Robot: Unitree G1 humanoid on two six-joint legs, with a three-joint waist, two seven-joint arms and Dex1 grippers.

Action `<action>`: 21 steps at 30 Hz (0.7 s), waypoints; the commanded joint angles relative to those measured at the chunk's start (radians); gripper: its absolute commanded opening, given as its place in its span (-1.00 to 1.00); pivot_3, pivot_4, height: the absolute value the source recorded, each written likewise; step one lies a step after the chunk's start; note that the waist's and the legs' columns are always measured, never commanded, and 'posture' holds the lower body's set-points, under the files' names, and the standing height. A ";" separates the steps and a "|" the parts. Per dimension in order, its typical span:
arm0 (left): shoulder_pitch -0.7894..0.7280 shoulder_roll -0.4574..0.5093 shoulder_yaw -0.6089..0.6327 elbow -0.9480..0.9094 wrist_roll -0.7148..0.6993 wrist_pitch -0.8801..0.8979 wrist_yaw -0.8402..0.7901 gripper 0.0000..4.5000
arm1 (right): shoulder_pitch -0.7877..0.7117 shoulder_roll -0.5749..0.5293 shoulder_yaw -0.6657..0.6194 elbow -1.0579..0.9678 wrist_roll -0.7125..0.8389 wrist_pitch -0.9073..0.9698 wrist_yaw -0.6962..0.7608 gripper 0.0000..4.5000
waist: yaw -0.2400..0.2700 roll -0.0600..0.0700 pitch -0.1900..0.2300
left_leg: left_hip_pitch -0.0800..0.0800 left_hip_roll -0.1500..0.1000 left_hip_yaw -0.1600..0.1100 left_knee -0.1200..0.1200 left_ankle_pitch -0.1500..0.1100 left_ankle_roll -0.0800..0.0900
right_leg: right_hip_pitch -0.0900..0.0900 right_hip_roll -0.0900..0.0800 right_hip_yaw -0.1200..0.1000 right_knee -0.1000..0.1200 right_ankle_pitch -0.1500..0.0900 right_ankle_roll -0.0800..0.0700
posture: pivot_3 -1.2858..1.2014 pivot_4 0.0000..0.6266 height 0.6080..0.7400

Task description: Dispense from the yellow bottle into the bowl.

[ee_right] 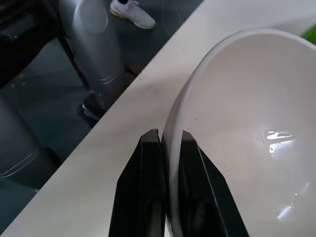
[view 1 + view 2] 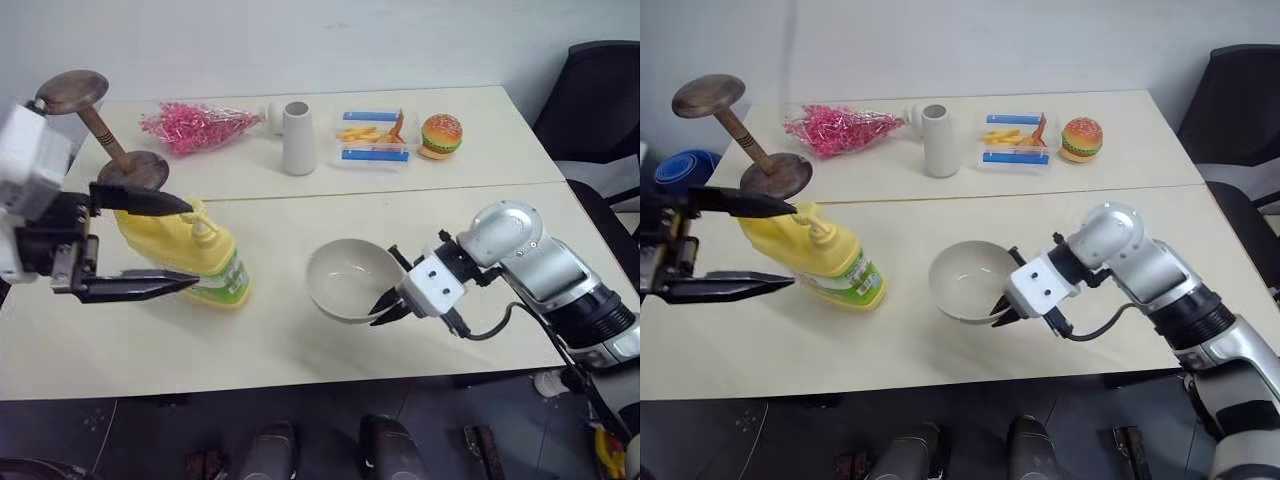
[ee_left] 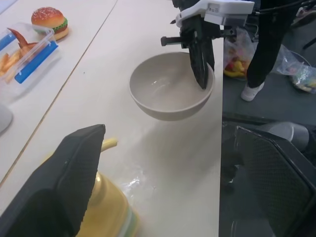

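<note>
Left gripper (image 2: pixel 185 245) spread wide, holding nothing, in front of the yellow bottle (image 2: pixel 190 255), hiding part of its body; pump tip (image 3: pixel 109 143) barely shows past 1 finger. Bottle stands on the table (image 2: pixel 300 340). Right gripper (image 1: pixel 170 143) pinches the bowl (image 2: pixel 350 280) rim; bowl appears lifted, tilted.

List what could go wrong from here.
1. The right gripper pinches the bowl by its rim alone, and the bowl looks tilted off the table; it may slip or tip.
2. The open left gripper hangs around the yellow bottle's pump top without holding it; a careless press could topple the bottle.
</note>
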 commanded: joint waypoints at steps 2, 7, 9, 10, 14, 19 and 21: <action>-0.104 0.069 -0.139 0.174 0.148 -0.165 -0.110 1.00 | -0.170 0.154 0.060 0.038 0.041 0.049 0.056 -0.99 | -0.015 -0.001 0.000 | 0.000 0.001 0.001 -0.001 0.001 -0.001 | -0.001 0.001 0.001 0.001 0.000 0.000 | 0.03 -0.52 1.00; -0.254 0.046 -0.285 0.302 0.232 -0.239 -0.176 1.00 | -0.261 0.252 0.104 0.110 0.048 0.042 0.056 -0.99 | -0.022 -0.004 0.000 | -0.002 0.000 -0.002 -0.002 0.001 -0.001 | -0.004 0.001 -0.003 0.002 0.000 0.000 | 0.03 -0.52 1.00; -0.337 0.034 -0.345 0.362 0.285 -0.273 -0.205 1.00 | -0.314 0.306 0.116 0.162 0.030 0.084 0.056 -0.99 | -0.024 -0.006 0.001 | -0.003 -0.001 -0.002 -0.001 0.001 -0.001 | -0.004 0.000 -0.005 0.004 0.000 0.000 | 0.03 -0.52 1.00; -0.369 0.027 -0.365 0.384 0.304 -0.283 -0.216 1.00 | -0.332 0.323 0.117 0.181 0.021 0.106 0.056 -0.99 | -0.026 -0.007 0.002 | -0.003 -0.001 -0.002 -0.001 0.000 -0.001 | -0.005 -0.001 -0.007 0.004 0.000 0.000 | 0.03 -0.52 1.00; -0.434 0.012 -0.392 0.420 0.343 -0.292 -0.242 1.00 | -0.362 0.341 0.098 0.203 -0.083 0.213 0.007 -0.99 | -0.027 -0.008 0.002 | -0.004 0.000 -0.001 0.000 0.000 -0.001 | -0.007 -0.002 -0.011 0.008 0.000 0.000 | 0.03 -0.52 1.00; -0.436 0.005 -0.387 0.410 0.352 -0.286 -0.266 1.00 | -0.379 0.288 0.059 0.046 -0.063 0.508 0.025 -0.99 | -0.028 -0.008 0.002 | -0.014 0.000 -0.002 0.007 0.000 -0.001 | -0.017 -0.002 -0.012 0.010 0.000 0.000 | 0.03 -0.52 1.00; -0.436 -0.003 -0.390 0.406 0.353 -0.283 -0.276 1.00 | -0.367 0.267 0.053 -0.034 -0.047 0.592 0.029 -0.99 | -0.027 -0.008 0.002 | -0.020 0.000 -0.004 0.012 0.000 -0.001 | -0.021 -0.002 -0.013 0.012 0.000 0.000 | 0.03 -0.52 1.00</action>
